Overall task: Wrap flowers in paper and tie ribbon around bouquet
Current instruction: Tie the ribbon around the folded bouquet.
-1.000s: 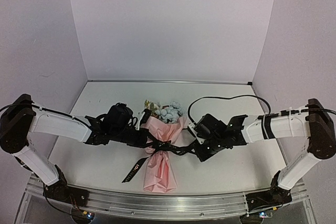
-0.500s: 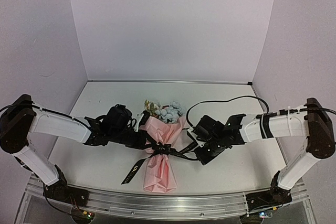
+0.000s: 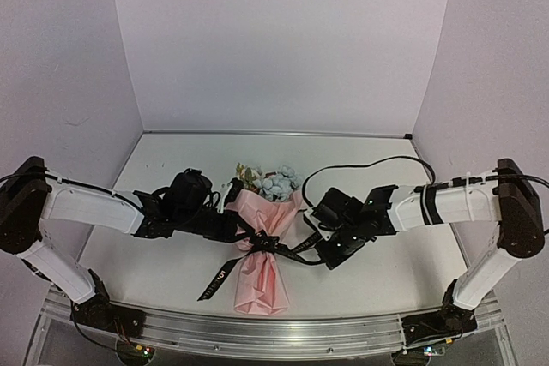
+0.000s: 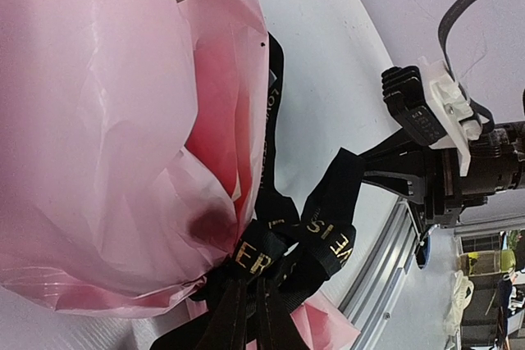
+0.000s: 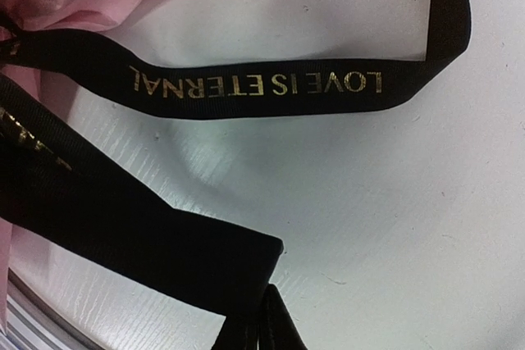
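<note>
One bouquet (image 3: 260, 256) lies at the middle of the table (image 3: 163, 160) near its front edge, its one bunch of flowers (image 3: 273, 183) pointing to the far edge. One pink paper (image 3: 257, 287) cones the stems. One black ribbon (image 3: 219, 277) is knotted round the waist. Of two grippers, the right gripper (image 3: 319, 254) is pressed together, pinching a ribbon end. The left gripper (image 3: 241, 228) is pressed together at the knot, and whether it grips anything cannot be told.

White-shelled arms (image 3: 86, 207), black joints and wrist housings (a black cable (image 3: 369, 161) looping off the right)
</note>
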Available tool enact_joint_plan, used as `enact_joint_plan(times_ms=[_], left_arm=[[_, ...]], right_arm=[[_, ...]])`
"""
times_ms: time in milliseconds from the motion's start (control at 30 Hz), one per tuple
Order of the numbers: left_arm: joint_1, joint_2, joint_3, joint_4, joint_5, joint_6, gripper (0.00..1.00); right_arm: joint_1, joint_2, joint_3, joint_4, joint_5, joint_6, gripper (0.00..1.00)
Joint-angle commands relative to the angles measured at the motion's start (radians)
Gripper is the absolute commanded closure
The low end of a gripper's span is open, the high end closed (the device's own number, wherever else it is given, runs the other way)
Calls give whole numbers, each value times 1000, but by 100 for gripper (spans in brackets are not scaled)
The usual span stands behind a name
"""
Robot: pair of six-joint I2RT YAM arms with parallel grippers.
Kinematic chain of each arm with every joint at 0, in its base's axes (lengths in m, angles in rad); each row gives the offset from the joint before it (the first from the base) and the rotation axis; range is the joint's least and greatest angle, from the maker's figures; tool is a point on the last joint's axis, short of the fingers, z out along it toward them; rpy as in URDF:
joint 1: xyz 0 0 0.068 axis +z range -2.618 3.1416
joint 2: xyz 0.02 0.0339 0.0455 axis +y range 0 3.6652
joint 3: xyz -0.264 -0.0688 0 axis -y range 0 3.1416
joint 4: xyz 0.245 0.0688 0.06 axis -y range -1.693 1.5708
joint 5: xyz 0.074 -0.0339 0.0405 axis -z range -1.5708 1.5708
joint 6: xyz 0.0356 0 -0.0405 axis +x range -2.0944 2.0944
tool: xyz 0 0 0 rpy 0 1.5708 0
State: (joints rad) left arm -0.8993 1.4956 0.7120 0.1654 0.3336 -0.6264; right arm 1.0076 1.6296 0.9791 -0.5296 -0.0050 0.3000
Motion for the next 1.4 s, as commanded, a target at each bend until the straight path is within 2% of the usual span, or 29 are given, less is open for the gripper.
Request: enact_joint_plan(times_ms=[0, 167, 233, 567, 833, 1000, 1267, 1367], left_arm=[[5, -10, 35, 3, 17, 22, 87], [5, -18, 66, -46, -2, 48, 66], [5, -11, 89, -85, -8, 69, 63], [4, 97, 245, -285, 30, 205, 59], [5, 157, 298, -365, 33, 231, 60], [4, 164, 307, -360, 39, 231, 67], [5, 143, 297, -332, 30, 222, 99], [5, 101, 264, -292, 9, 206, 100]], right_arm=[[10, 11, 44, -13, -12, 1, 100], [11, 15, 50, -12, -13, 1, 100], [12, 16, 53, -12, -13, 1, 100], [12, 19, 51, -7, -11, 2, 100], [13, 16, 49, -2, -9, 4, 100], [13, 16, 46, 0, -9, 6, 100], [13, 17, 39, 1, -3, 7, 100], [13, 21, 39, 0, -1, 8, 100]])
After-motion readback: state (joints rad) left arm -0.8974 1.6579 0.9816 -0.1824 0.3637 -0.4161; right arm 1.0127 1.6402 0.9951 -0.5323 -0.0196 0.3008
